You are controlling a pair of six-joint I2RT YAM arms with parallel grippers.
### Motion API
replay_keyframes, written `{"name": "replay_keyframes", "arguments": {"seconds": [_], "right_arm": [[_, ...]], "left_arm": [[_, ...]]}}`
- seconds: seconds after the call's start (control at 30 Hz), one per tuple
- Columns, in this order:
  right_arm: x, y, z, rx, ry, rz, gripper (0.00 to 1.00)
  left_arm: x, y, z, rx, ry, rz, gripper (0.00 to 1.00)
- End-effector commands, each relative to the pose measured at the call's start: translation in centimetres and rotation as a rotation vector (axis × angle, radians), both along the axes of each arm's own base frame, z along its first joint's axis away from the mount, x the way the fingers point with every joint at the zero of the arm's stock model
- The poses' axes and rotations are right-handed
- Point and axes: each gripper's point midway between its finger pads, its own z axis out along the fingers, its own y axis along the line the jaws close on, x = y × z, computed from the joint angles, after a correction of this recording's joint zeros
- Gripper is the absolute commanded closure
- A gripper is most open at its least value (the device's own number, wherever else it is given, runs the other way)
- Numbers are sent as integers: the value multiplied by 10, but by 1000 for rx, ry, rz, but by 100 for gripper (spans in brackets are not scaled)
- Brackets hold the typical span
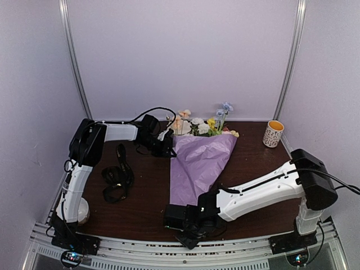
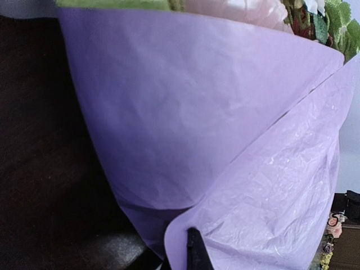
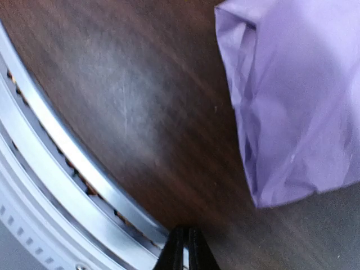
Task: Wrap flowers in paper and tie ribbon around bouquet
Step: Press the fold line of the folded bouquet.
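Left gripper [image 1: 167,148]: closed tight, paper [image 2: 264,197] flap edge right at the fingertip [image 2: 196,248] (pinched or just touching, cannot tell). Right gripper [image 3: 183,250]: fingers pressed together, nothing between. Bouquet [image 1: 197,163] narrow end ahead of those jaws, apart. Flowers [image 1: 199,125] beyond the left jaws. Ribbon [image 1: 118,177] back behind the left jaws, well apart, on the table [image 3: 140,112].

One table [image 1: 253,163] holds one paper-wrapped bouquet [image 1: 197,163] at its centre, one black ribbon [image 1: 118,177] at nine o'clock from it and one patterned cup [image 1: 273,134] at two o'clock. There are two robot arms, the left arm [image 1: 79,174] at eight o'clock and the right arm [image 1: 264,188] at four o'clock. The blooms [image 1: 197,124] at the bouquet's twelve o'clock end show four colours, but are too bunched to count singly.
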Motion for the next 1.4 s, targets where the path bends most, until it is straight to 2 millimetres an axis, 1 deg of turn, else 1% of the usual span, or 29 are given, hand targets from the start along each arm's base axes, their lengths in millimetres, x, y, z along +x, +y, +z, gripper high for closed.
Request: {"name": "replay_keyframes", "arguments": {"seconds": [0.0, 0.07, 0.1, 0.13, 0.17, 0.2, 0.27, 0.37, 0.4, 0.43, 0.5, 0.53, 0.63, 0.67, 0.87, 1.0, 1.1, 1.13, 1.2, 1.27, 1.3, 1.37], "right_arm": [[-14, -39, 4, -81, 61, -41, 94], [-2, -36, 20, -13, 38, -96, 92], [8, -37, 25, 25, 38, -145, 91], [18, -39, 29, 68, 50, -204, 89], [31, -47, 25, 95, 64, -279, 86], [45, -45, 27, 161, 70, -348, 80], [74, -51, 32, 260, 86, -491, 66], [115, -66, 44, 399, 79, -679, 38], [129, -72, 47, 442, 78, -741, 30], [141, -79, 50, 485, 82, -805, 24], [162, -90, 48, 556, 95, -910, 13], [171, -95, 45, 583, 108, -954, 11], [190, -109, 34, 604, 107, -1050, 12], [195, -109, 32, 610, 111, -1060, 13], [214, -82, 28, 667, 163, -1016, 15], [225, -80, 25, 705, 162, -1045, 14], [229, -76, 20, 705, 175, -1049, 15], [229, -76, 17, 690, 174, -1047, 17], [228, -77, 13, 675, 173, -1050, 27], [227, -81, 12, 672, 163, -1057, 40], [227, -83, 13, 670, 156, -1057, 49], [227, -85, 14, 663, 146, -1052, 61]], "left_arm": [[16, 10, -3, 25, -46, 32, 100], [16, 10, -3, 25, -46, 33, 100], [16, 10, -2, 24, -46, 32, 100], [16, 10, -3, 24, -46, 30, 100], [16, 10, -3, 24, -46, 30, 100], [16, 10, -3, 24, -46, 30, 100], [16, 10, -3, 24, -46, 30, 100], [16, 10, -3, 20, -46, 29, 100], [15, 10, -4, 18, -44, 28, 100], [16, 10, -3, 16, -44, 28, 100], [16, 11, -3, 9, -41, 30, 100], [16, 11, -4, 6, -38, 31, 100], [16, 12, -3, -3, -35, 35, 100], [17, 13, -4, -3, -32, 39, 100], [16, 13, -4, -4, -24, 45, 100], [15, 12, -4, -8, -21, 41, 100], [15, 12, -5, -8, -20, 41, 100], [15, 12, -5, -8, -19, 42, 100], [15, 12, -5, -8, -17, 43, 100], [15, 12, -5, -9, -17, 43, 100], [15, 12, -5, -9, -17, 43, 100], [16, 13, -5, -9, -17, 44, 100]]}}
